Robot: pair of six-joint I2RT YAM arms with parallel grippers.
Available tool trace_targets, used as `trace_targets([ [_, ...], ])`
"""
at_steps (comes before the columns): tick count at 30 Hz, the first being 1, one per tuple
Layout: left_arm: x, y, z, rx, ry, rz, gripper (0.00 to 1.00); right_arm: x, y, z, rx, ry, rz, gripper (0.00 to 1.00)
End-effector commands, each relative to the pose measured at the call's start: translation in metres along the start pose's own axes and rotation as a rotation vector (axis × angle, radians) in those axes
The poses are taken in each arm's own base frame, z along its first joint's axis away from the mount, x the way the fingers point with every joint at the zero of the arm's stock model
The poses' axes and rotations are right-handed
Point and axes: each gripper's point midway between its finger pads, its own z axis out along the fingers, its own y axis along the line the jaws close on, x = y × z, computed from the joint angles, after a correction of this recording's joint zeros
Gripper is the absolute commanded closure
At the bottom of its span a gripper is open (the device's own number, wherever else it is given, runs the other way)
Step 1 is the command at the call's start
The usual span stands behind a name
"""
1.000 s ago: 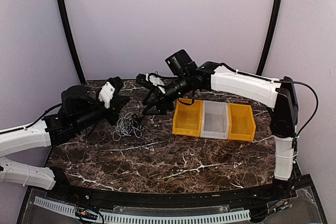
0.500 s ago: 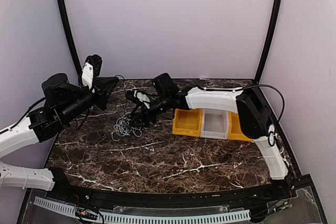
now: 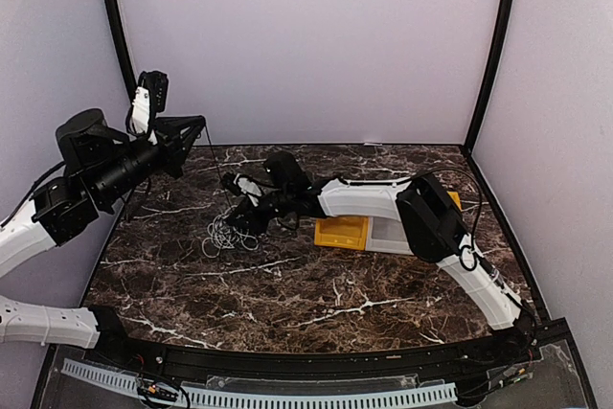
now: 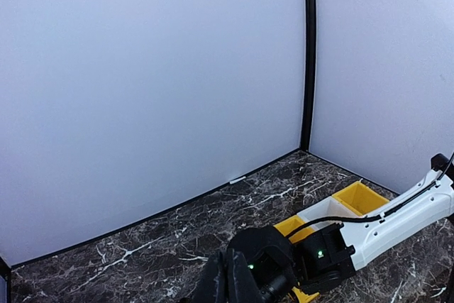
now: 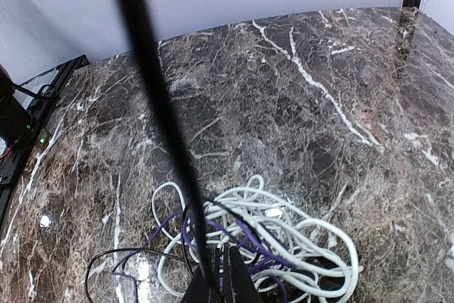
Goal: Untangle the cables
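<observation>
The cables (image 3: 228, 234) lie in a small clump of white, purple and black strands (image 5: 284, 239) on the marble table, left of centre. One black cable (image 3: 215, 171) runs taut from the clump up to my left gripper (image 3: 199, 123), which is raised high at the back left and shut on it. In the left wrist view the left gripper (image 4: 228, 276) has its fingers pressed together. My right gripper (image 3: 243, 220) is down at the clump's right edge. In its wrist view the right gripper (image 5: 225, 278) is shut where the black cable (image 5: 159, 104) meets its tips.
A row of bins stands right of the clump: a yellow bin (image 3: 343, 233), a white bin (image 3: 388, 232) and another yellow bin (image 4: 362, 196), partly hidden under the right arm. The right forearm (image 3: 369, 196) stretches low across the table's middle. Walls close the back and sides.
My left arm has risen up and to the left, drawing the black cable taut. My right arm has swung down and left to the clump, and its jaws have gone from open to shut.
</observation>
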Motion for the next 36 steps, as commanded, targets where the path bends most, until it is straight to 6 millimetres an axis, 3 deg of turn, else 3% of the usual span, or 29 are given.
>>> trace_targets([
  [1,-0.085,0.005,-0.016,-0.014,-0.172,-0.006,1.0,-0.002,-0.007,0.004,0.038,-0.014,0.043,0.93],
  [2,-0.092,0.006,-0.013,-0.019,-0.175,-0.002,1.0,0.0,-0.007,0.005,0.04,-0.011,0.049,0.91],
  [3,-0.117,0.007,-0.02,-0.021,-0.221,-0.002,1.0,0.002,-0.008,0.005,0.044,-0.007,0.054,0.88],
  [4,-0.125,0.007,-0.018,-0.021,-0.227,0.0,1.0,0.005,-0.008,0.006,0.044,-0.002,0.06,0.85],
  [5,-0.154,0.009,-0.028,-0.025,-0.287,-0.002,1.0,0.007,-0.008,0.006,0.044,0.001,0.065,0.85],
  [6,-0.161,0.009,-0.025,-0.025,-0.291,0.001,1.0,0.008,-0.008,0.006,0.044,0.003,0.068,0.84],
  [8,-0.215,0.014,-0.043,-0.035,-0.391,-0.005,1.0,0.01,-0.008,0.007,0.044,0.006,0.076,0.82],
  [12,-0.252,0.016,-0.049,-0.042,-0.433,0.012,1.0,0.011,-0.007,0.006,0.043,0.01,0.078,0.81],
  [16,-0.263,0.019,-0.057,-0.053,-0.475,-0.01,1.0,0.016,-0.007,0.004,0.053,0.026,0.075,0.8],
  [20,-0.259,0.022,-0.06,-0.065,-0.473,-0.028,1.0,0.018,-0.002,-0.002,0.053,0.037,0.069,0.78],
  [24,-0.279,0.026,-0.072,-0.077,-0.514,-0.024,1.0,0.014,0.002,-0.008,0.048,0.038,0.06,0.74],
  [25,-0.276,0.025,-0.066,-0.077,-0.486,-0.015,1.0,0.011,0.005,-0.011,0.035,0.038,0.057,0.73],
  [28,-0.276,0.025,-0.064,-0.076,-0.474,-0.012,1.0,-0.011,0.018,-0.025,0.008,0.025,0.01,0.64],
  [36,-0.233,0.019,-0.042,-0.067,-0.372,0.008,1.0,-0.073,0.052,-0.102,0.023,-0.002,-0.147,0.44],
])
